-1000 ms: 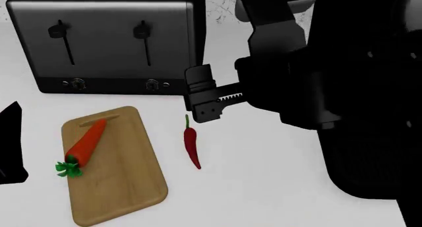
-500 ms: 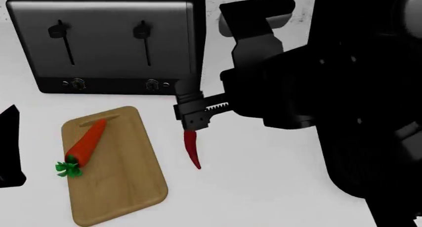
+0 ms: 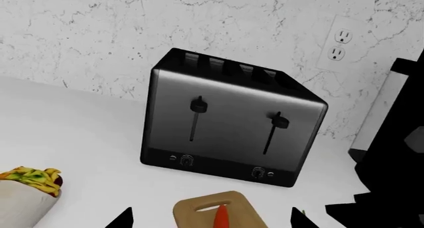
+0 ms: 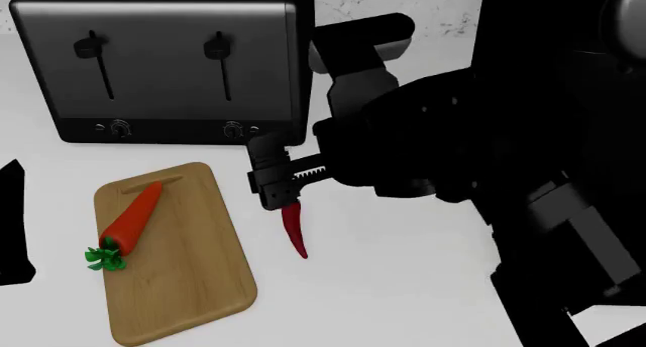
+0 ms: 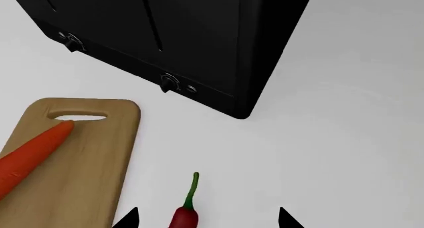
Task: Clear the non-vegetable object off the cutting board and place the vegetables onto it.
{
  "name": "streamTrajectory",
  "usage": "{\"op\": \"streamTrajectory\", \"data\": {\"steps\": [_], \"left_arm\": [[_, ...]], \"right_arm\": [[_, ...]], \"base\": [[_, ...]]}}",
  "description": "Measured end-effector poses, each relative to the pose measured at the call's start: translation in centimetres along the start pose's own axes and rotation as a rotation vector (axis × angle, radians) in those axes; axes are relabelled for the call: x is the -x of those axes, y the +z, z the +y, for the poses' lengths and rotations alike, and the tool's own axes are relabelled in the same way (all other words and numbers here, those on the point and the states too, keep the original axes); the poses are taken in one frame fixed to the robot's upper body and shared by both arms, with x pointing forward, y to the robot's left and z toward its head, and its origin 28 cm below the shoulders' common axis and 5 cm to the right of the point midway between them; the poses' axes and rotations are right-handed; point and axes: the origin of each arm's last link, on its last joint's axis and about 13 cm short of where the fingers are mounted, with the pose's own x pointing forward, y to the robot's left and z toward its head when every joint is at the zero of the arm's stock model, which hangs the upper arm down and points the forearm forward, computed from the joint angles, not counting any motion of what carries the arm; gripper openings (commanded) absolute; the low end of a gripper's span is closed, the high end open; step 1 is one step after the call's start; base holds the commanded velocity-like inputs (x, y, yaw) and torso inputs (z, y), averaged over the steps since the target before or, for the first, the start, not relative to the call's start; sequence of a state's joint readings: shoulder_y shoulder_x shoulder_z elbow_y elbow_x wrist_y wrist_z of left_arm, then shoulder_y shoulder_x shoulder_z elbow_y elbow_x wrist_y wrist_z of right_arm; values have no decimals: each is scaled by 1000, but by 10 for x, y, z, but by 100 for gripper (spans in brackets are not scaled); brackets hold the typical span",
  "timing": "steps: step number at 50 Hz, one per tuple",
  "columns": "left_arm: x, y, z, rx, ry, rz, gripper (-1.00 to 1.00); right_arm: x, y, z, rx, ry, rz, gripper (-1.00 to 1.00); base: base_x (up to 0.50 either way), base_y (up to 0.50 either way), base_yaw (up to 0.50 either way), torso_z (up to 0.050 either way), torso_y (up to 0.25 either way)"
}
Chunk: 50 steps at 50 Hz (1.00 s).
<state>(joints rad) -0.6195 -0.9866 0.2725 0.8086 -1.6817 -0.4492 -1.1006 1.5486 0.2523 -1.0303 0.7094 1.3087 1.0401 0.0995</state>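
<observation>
White counter (image 4: 424,286) — carrot (image 4: 133,215) on board (image 4: 192,286) | right gripper (image 5: 205,219) astride chili (image 4: 293,230)

The right tool (image 4: 274,182) has moved to the left and lower across the head view during the last second. Before, it stood above and to the right of the chili pepper (image 4: 293,227); now it hangs directly over the pepper's stem end and covers the stem from the head camera. The right arm's dark body has followed and hides more of the bench (image 4: 383,279).

Head view overhead; both wrist views sharing toaster (image 3: 229,123), board (image 5: 73,158).
</observation>
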Motion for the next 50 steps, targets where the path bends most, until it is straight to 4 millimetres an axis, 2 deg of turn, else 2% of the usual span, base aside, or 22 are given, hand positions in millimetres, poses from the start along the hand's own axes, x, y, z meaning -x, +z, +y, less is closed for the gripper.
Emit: {"op": "streamTrajectory", "data": {"steps": [50], "left_arm": [[2,-4,5,6,18,-6,100]], "right_arm": [[-40,-30,7,6,57,100,100]], "base": [[0,0,0,0,0]]}}
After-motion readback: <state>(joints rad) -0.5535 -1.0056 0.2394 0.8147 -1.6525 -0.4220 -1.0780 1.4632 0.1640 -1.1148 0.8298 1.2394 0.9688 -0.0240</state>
